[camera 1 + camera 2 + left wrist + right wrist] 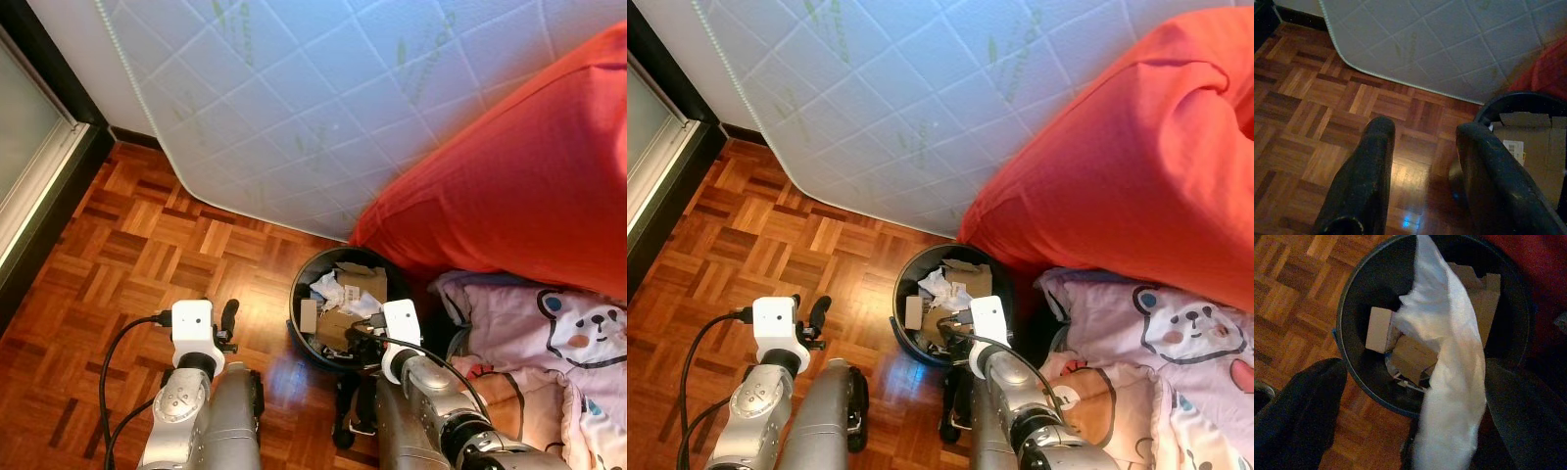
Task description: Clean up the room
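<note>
Head views: the black waste bin (304, 323), holding cardboard and crumpled paper, stands on the parquet floor (137, 255) below the right gripper (960, 321).

Left wrist: left gripper (1422, 161) spread, empty.

Right wrist: white tissue (1449, 382) hangs between parted fingers (1303, 411) above the bin; grip unclear.

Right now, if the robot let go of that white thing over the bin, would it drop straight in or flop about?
The white sheet hangs limp and creased between the right tool fingers, so it is probably soft and light, like tissue or thin plastic. It might flutter and drape over the cardboard rather than drop cleanly. It hangs over the bin, so it would likely land inside.
</note>
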You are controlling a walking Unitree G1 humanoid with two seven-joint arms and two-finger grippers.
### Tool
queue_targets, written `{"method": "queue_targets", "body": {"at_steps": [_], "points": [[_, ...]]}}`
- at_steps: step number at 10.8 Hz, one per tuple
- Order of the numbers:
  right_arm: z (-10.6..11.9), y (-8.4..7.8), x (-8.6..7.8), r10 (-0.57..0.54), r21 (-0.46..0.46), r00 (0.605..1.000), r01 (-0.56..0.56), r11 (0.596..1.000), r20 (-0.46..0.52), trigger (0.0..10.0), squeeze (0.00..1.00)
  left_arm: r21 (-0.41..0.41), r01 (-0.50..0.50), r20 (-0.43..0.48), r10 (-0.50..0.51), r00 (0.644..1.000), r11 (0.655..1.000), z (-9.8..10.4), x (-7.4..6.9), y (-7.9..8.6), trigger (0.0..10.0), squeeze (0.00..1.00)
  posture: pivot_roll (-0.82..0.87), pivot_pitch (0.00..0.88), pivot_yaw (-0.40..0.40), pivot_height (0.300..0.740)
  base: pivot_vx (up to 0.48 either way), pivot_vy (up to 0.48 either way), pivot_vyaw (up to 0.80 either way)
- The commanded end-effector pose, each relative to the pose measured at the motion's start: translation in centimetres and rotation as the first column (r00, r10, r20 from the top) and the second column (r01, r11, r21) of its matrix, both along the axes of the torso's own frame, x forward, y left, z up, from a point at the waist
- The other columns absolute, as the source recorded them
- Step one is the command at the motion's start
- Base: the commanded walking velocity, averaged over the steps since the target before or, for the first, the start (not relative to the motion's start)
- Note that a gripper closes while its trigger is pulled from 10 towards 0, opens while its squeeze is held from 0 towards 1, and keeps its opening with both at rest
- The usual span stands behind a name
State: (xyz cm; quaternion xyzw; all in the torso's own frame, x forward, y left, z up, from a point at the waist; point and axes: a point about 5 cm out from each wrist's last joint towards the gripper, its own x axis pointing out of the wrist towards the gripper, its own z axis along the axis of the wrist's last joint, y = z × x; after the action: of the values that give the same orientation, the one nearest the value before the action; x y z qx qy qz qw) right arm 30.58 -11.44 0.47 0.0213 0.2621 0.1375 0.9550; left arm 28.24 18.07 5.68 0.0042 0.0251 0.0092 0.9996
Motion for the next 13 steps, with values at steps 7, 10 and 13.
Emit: {"method": "queue_targets", "body": {"at_steps": [7, 10, 13], "points": [[-0.2, 0.0, -0.4, 0.048, 0.079, 0.999, -0.047, 0.996, -0.014, 10.0, 1.0, -0.009, -0.017, -0.043, 0.016, 0.999, 1.0, -0.8, -0.7, 0.3, 10.0, 0.0, 0.28, 0.468, -0.079, 0.651, 0.0, 0.0, 0.0], [0.5, -0.7, 0.3, 0.109, -0.041, 0.993, -0.108, 0.993, 0.038, 10.0, 1.0, -0.014, -0.014, -0.034, 0.013, 0.999, 1.0, -0.5, -0.5, 0.0, 10.0, 0.0, 0.27, 0.482, -0.079, 0.651, 0.0, 0.0, 0.0], [1.7, -0.7, 1.5, -0.043, 0.079, 0.998, 0.039, 0.996, 0.053, 10.0, 0.0, -0.012, -0.014, -0.031, 0.014, 0.999, 1.0, -0.5, -0.5, 0.0, 10.0, 0.0, 0.28, 0.459, -0.075, 0.651, 0.0, 0.0, 0.0]]}}
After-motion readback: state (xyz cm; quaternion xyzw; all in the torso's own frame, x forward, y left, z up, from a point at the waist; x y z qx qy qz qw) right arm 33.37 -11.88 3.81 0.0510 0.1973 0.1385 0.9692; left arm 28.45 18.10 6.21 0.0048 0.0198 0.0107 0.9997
